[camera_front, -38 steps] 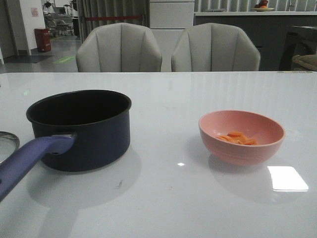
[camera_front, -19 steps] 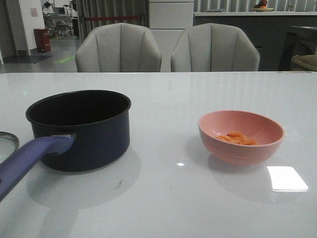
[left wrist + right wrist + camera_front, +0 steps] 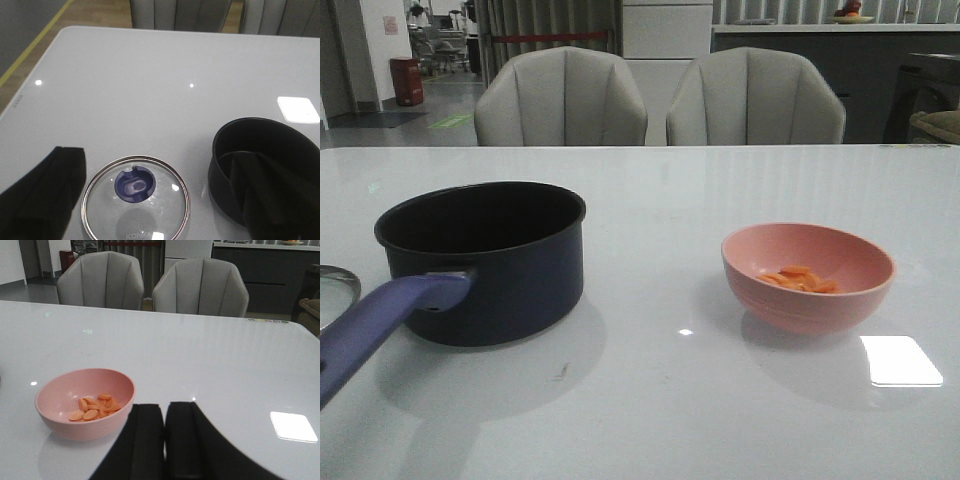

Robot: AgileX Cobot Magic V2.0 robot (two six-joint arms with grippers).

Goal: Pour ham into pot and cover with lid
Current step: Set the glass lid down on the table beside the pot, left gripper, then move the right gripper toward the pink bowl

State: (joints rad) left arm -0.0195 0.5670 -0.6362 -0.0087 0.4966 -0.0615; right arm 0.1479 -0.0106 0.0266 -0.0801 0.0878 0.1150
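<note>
The dark navy pot [image 3: 485,275] stands at the left of the table, its purple-blue handle [image 3: 375,325] pointing to the front left. The glass lid [image 3: 136,200] with its blue knob [image 3: 135,184] lies flat on the table beside the pot [image 3: 225,165]; only its edge [image 3: 338,290] shows in the front view. The ham [image 3: 798,279] lies in a pink bowl [image 3: 807,308] at the right. My left gripper [image 3: 157,155] is open wide above the lid, holding nothing. My right gripper [image 3: 165,407] is shut and empty, well short of the bowl [image 3: 75,427] with the ham [image 3: 95,407].
Two grey chairs [image 3: 560,100] stand behind the table's far edge. A bright window reflection [image 3: 900,360] lies on the white tabletop at the front right. Neither arm shows in the front view.
</note>
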